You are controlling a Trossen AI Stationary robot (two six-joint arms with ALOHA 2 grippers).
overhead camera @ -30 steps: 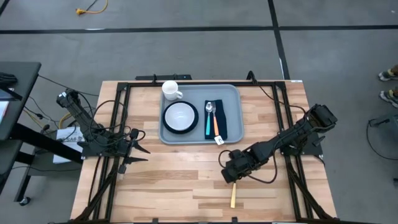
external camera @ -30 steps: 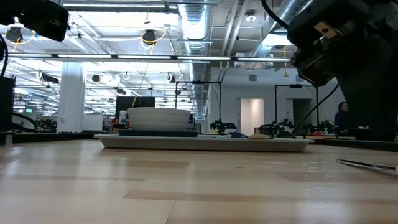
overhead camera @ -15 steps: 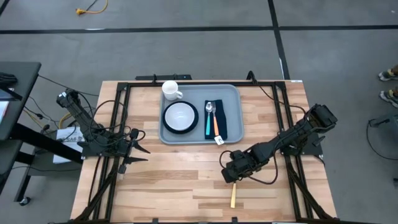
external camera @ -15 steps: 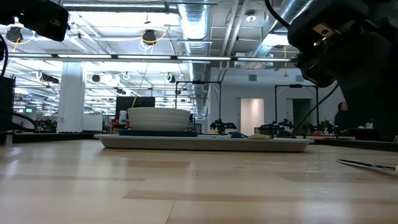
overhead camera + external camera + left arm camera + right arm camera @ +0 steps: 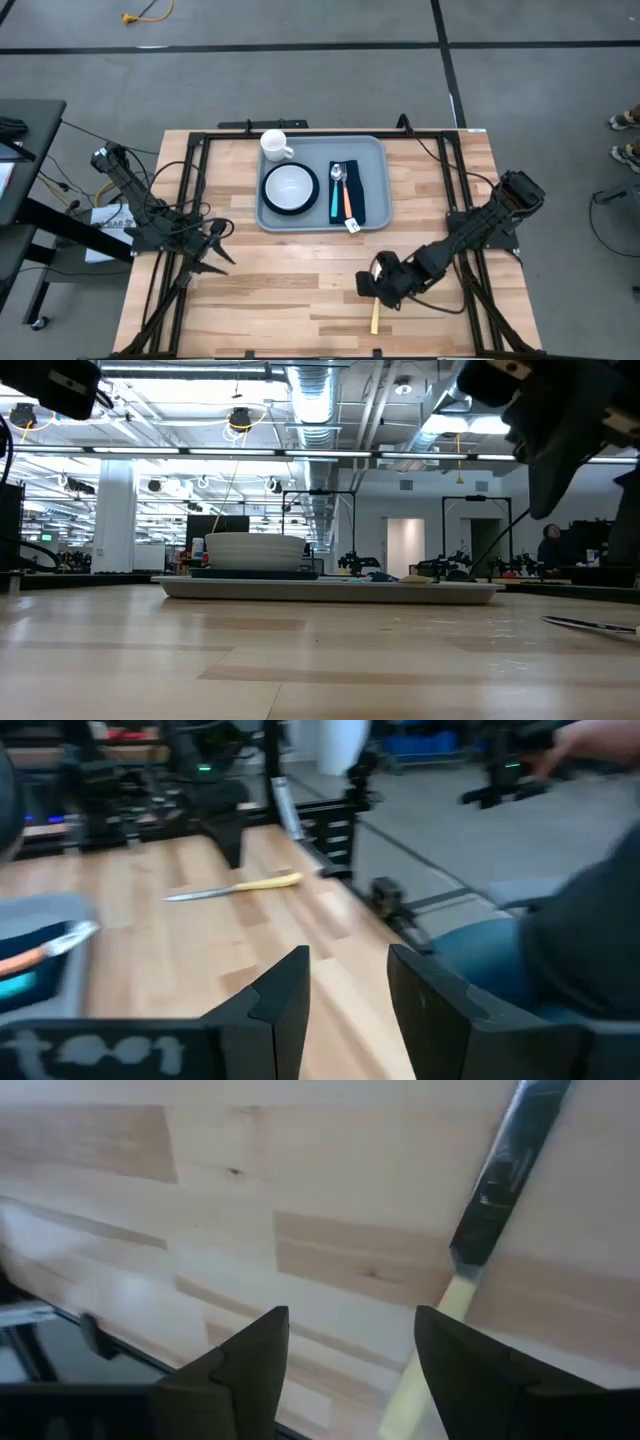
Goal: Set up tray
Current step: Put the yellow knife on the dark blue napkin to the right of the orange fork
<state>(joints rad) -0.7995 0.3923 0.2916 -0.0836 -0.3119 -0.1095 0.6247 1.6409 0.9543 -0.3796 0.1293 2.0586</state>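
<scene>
The light grey-blue tray (image 5: 375,150) lies at the table's far middle. It carries a white mug (image 5: 275,146), a white bowl on a dark plate (image 5: 291,187), and a navy napkin (image 5: 358,190) with a spoon and an orange-handled utensil. A knife with a yellow handle (image 5: 375,320) lies flat on the wood near the front edge, its dark blade (image 5: 510,1160) pointing toward the tray. My right gripper (image 5: 350,1340) hovers open just above the knife, pointing steeply down. My left gripper (image 5: 350,980) stands open over the table's left edge (image 5: 215,245), with nothing between its fingers.
Bare wood lies between the tray and the front edge. Black frame rails (image 5: 190,190) run along both sides of the table. In the low view the tray (image 5: 330,590) and the knife (image 5: 590,625) rest on the tabletop.
My right gripper has swung toward the table's near edge and rolled at the wrist, staying over the knife. The knife has stayed where it lay. My left gripper has turned a little on the spot.
</scene>
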